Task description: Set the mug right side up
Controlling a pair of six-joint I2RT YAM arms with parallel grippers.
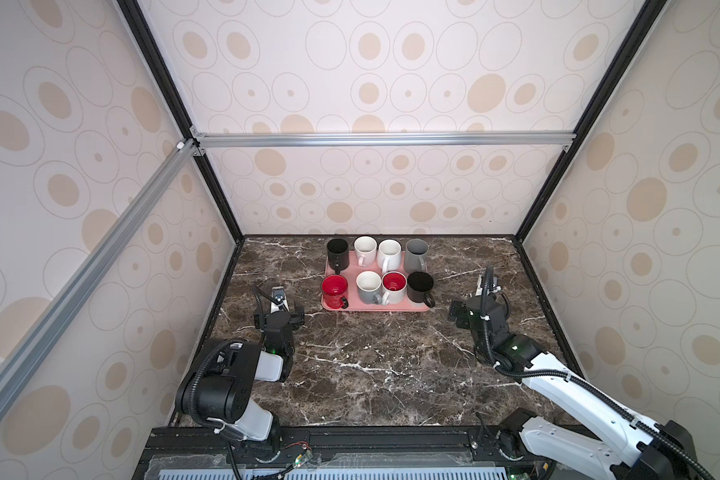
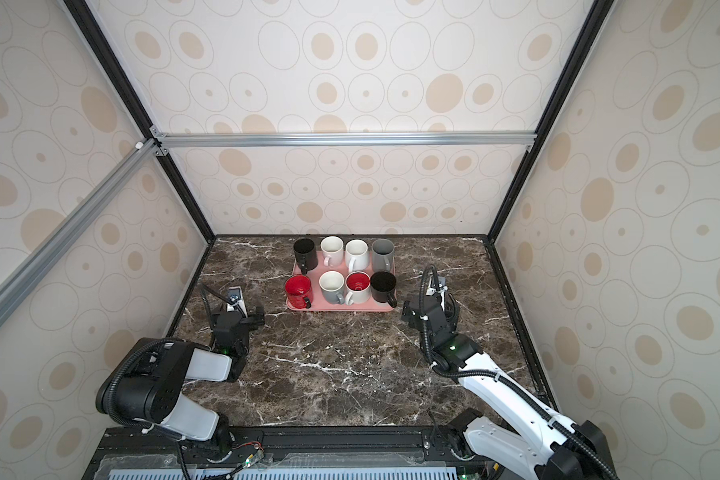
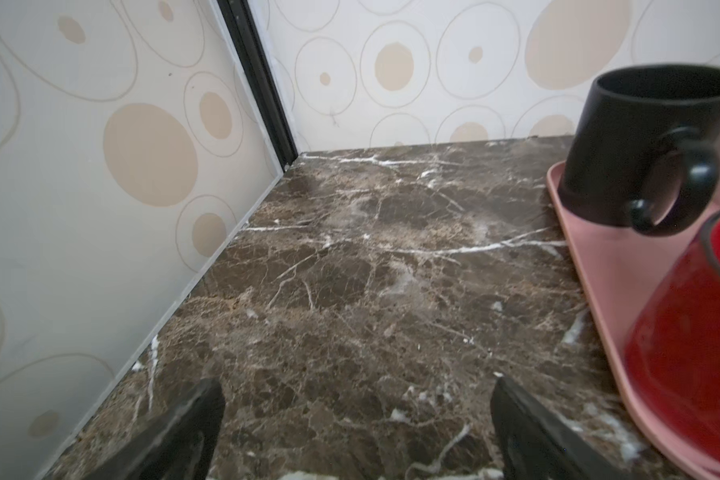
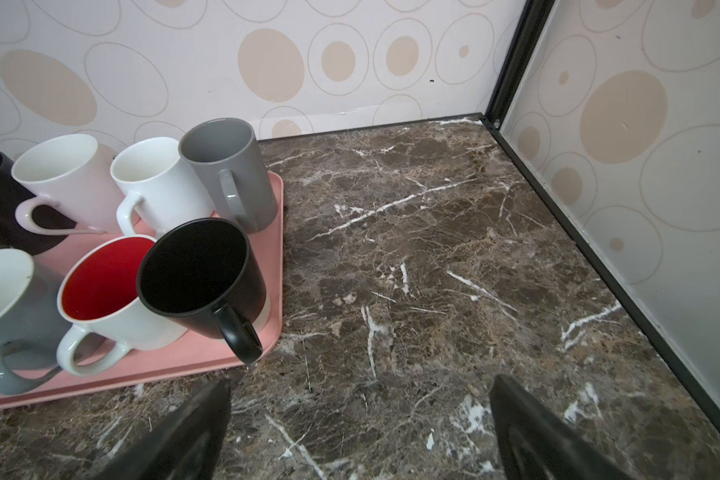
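Several mugs stand in two rows on a pink tray at the back of the marble table. Most show open mouths, among them a black mug and a white mug with a red inside. The all-red mug at the tray's front left shows an even red top; I cannot tell whether that is its mouth or its base. My left gripper hangs open over bare marble left of the tray. My right gripper is open over bare marble right of it. Neither touches a mug.
Patterned walls with black frame posts close the table on the left, back and right. The tray's rim lies close beside the left gripper, and the black mug's handle juts over the tray corner near the right gripper. Bare marble fills the table's front half.
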